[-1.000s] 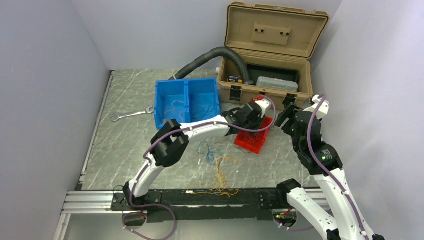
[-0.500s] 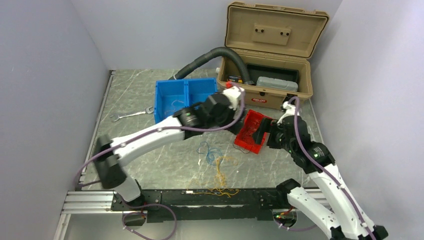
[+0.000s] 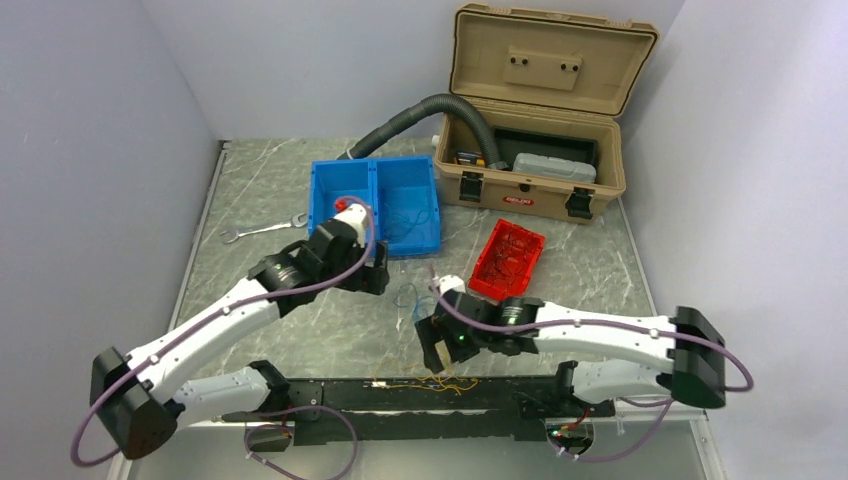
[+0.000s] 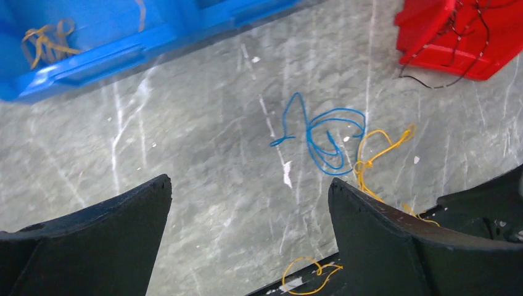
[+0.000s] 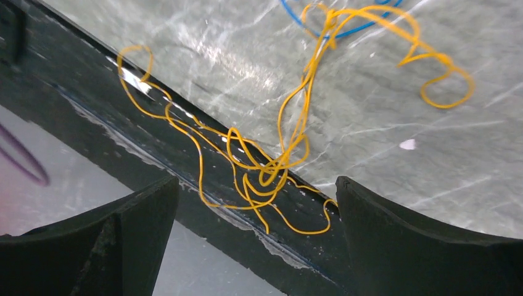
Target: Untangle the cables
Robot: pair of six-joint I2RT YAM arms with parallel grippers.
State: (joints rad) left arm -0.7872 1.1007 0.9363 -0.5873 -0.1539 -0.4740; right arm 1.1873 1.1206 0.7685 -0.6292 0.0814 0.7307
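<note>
Grey worktop (image 3: 260, 185), blue bin (image 3: 410, 241) and red tray (image 3: 484, 262) at rear. Left gripper (image 4: 250, 182) spread wide, empty, above loose cables (image 4: 333, 143). Blue loops mid-worktop, touching yellow tangle (image 5: 271, 166) draped over near edge below right gripper (image 5: 256, 182), likewise wide, empty.

Enclosure, three-sided: a left wall (image 3: 90, 150), a back wall (image 3: 320, 70) and a right wall (image 3: 740, 140), all plain, matt and pale lavender-grey, are set upright around a table top (image 3: 250, 300) and are joined at two vertical corners. The table top is finished in a grey stone pattern crossed by thin whitish veins, is edged along its left side by a narrow metal strip (image 3: 193, 260), and is bounded at the near edge by silver aluminium rails (image 3: 180, 405). Soft, even light is cast throughout, with only faint shadows, and pale glare streaks are shown on the glossy surface in both wrist views.
</note>
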